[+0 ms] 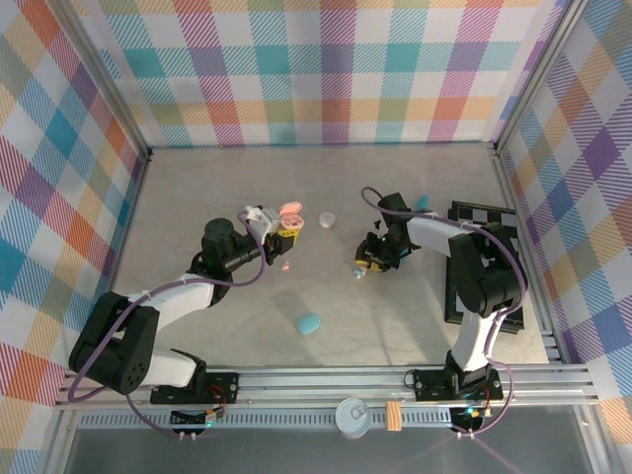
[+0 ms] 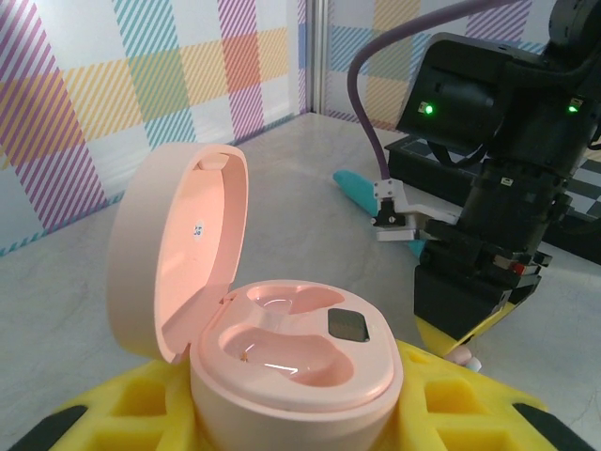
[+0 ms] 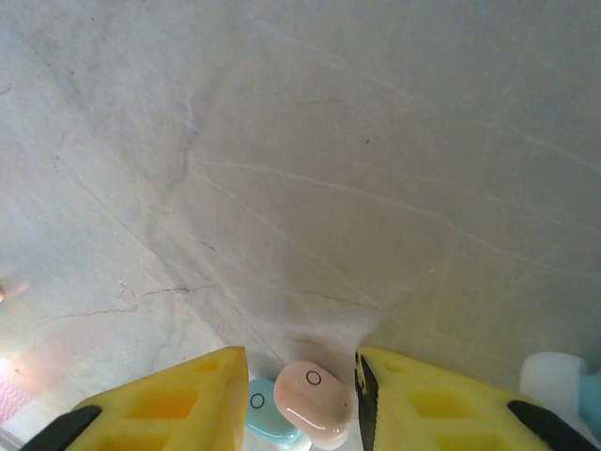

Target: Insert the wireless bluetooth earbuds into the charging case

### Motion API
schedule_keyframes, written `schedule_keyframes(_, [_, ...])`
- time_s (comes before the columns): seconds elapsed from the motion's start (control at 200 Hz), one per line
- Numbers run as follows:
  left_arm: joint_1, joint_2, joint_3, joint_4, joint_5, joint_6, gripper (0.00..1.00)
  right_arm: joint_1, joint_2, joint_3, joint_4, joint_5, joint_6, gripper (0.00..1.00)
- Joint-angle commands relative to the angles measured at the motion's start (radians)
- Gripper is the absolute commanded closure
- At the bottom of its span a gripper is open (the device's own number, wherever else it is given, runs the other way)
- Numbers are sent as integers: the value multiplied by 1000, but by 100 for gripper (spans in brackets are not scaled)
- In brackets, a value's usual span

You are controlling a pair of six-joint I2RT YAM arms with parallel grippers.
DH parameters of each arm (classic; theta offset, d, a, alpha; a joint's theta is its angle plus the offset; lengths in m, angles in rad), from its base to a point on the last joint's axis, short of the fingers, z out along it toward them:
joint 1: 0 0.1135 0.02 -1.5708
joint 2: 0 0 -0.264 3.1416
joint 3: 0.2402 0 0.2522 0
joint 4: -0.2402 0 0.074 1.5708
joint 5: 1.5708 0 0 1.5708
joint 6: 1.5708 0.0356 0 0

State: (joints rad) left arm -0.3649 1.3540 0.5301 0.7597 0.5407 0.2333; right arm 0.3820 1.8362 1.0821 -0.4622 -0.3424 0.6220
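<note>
Grey desk (image 1: 395,326), plaid walls (image 1: 326,69): the right tool (image 3: 302,368), fingers slightly apart, grip impossible to tell, straddles a pink earbud (image 3: 313,404) beside a teal earbud (image 3: 266,415); the left tool (image 1: 283,235) clamps the open charging case (image 2: 300,362) to its left.

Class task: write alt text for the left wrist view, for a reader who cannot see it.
An open pink pebble-shaped plastic charging case, lid tipped up and both wells empty, sits clamped in the yellow-fingered left hand. Beyond it, the right hand points down at the grey table, with a teal plastic strip behind.
</note>
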Motion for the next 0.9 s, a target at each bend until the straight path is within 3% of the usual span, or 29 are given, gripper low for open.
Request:
schedule_keyframes(0.0, [-5,0,30,1,19,19,73,6,-43,-46,16,-80,16,64])
schedule_keyframes(0.165, [-6,9,31,2,22,17,73,12,-91,-74,10,-115,1,64])
schedule_keyframes(0.33, [-9,5,34,1,22,18,73,11,-122,-59,-40,-47,-55,63])
schedule_keyframes(0.61, [-14,-5,30,-6,17,19,73,-5,-40,-5,-43,-6,-90,63])
schedule_keyframes(0.895, [-17,-13,28,-19,12,25,73,-8,19,4,-6,-52,-98,63])
